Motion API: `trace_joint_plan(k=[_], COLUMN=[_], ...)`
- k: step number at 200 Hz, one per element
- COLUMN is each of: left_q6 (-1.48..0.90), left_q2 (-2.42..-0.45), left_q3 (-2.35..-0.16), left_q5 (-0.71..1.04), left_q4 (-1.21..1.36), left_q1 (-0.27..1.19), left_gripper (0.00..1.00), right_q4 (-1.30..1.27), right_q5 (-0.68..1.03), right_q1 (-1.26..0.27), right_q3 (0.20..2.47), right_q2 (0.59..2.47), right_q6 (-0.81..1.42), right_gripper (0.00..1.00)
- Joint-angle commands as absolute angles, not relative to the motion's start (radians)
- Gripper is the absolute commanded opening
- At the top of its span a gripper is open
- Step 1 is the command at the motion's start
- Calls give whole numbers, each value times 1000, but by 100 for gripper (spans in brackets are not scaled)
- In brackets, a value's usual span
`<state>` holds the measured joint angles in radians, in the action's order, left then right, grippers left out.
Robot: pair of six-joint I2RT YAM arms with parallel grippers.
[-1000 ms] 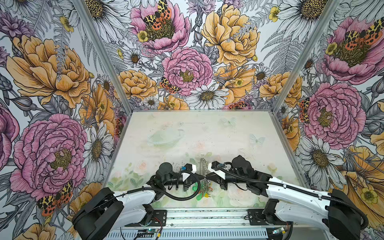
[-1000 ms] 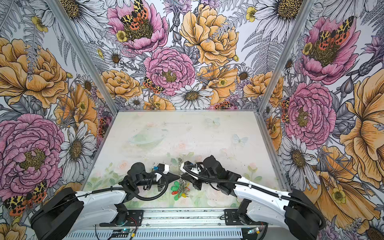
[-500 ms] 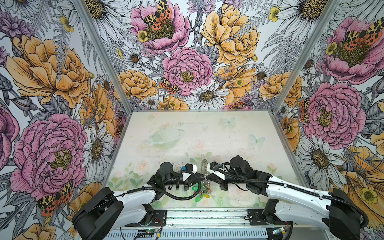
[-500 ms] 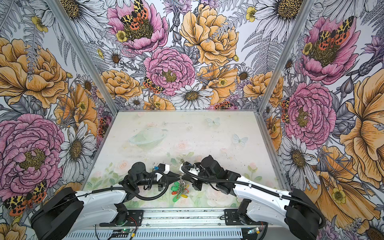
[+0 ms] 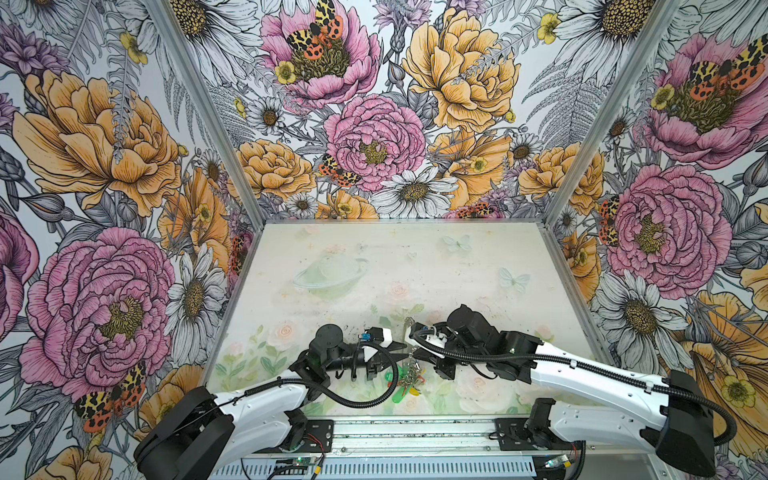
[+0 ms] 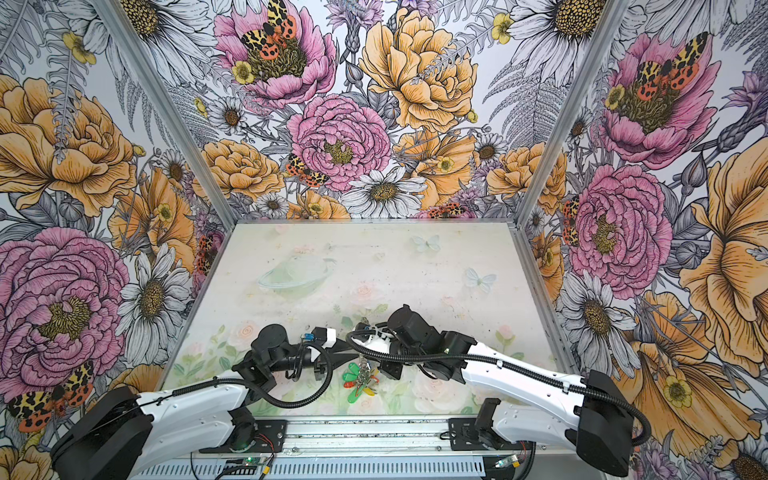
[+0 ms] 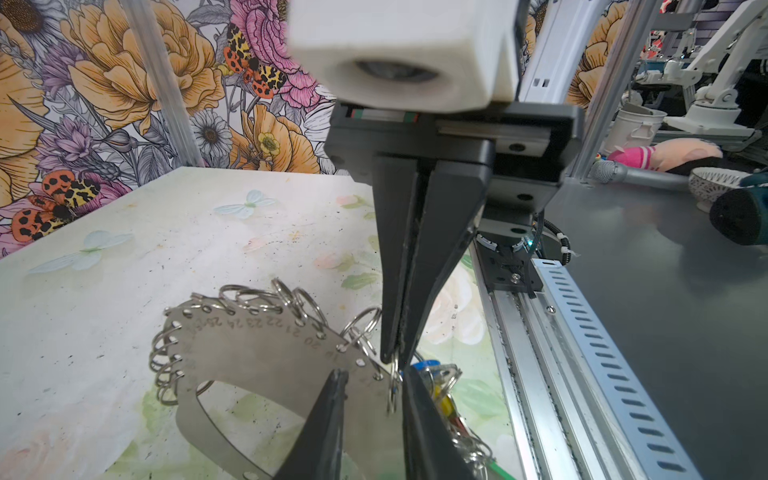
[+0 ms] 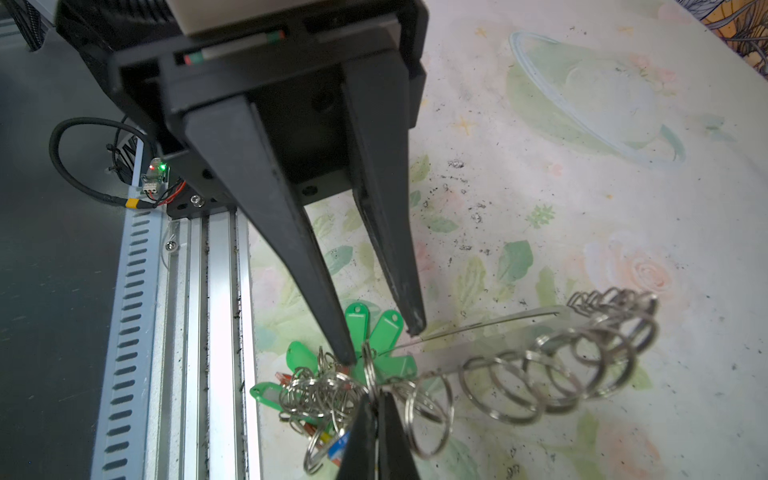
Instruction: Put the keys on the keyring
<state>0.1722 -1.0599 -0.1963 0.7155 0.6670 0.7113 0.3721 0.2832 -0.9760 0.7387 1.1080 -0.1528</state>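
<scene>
Right wrist: right fingers (image 8: 395, 444) pinch a wire ring (image 8: 368, 365) on keyring (image 8: 490, 336)

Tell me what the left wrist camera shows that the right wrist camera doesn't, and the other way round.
Only the left wrist view shows the keyring's flat face with stamped numbers, and the right tool from the front, shut on a small wire ring. Only the right wrist view shows the left tool from the front, jaws apart, and the keyring edge-on. Both show the row of wire rings and the bunched keys.
</scene>
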Motion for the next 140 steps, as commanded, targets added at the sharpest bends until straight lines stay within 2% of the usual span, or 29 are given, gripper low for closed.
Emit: trace_joint_plan(k=[1,28,54,75,140], left_q6=[190,187,185,185,181], left_q2=[-1074,-1094,-1119,-1128,-1142], left_q3=[-221,-231,-240,-244,-253], left_q5=[759,790,806,814,815], left_q4=[656,657,658,658,657], left_q1=[721,726,731,737,736], left_gripper=[24,20,27,27,9], right_q4=[367,362,342,325,279], right_q5=[282,286,294,298,315], right_q1=[-985,-988,-988,-989,-989], right_q3=[790,796,793,789,772], right_q2=[1103,1111,1117,1120,1118], right_q6=[-171,-173,-171,-168,-159], right_gripper=[0,0,0,0,0])
